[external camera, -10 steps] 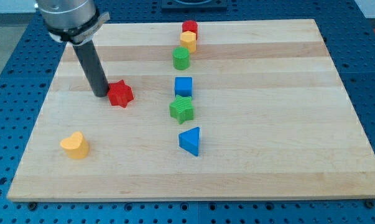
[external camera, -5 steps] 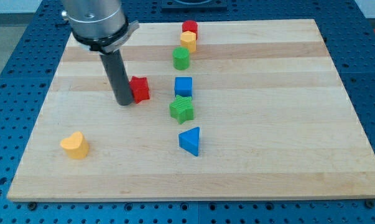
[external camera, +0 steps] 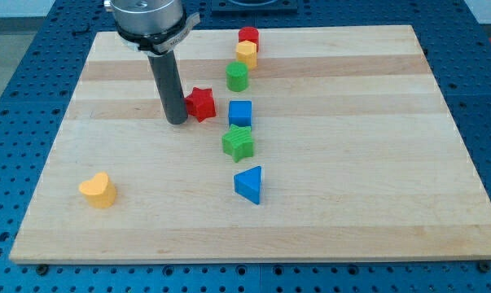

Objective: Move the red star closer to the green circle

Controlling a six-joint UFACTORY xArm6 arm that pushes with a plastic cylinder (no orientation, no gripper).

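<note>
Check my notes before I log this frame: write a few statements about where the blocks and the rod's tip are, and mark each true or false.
1. My tip is at the view's left of the red star. True.
2. The red star touches the green circle. False: board shows between them.
3. The yellow heart lies near the view's top right. False: it is at the bottom left.
4. The blue cube sits just above the green star. True.

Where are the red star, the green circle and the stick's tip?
red star (external camera: 200, 103), camera view, middle of its top face
green circle (external camera: 237, 76), camera view, its top face
my tip (external camera: 177, 120), camera view, rod's very bottom end
</note>
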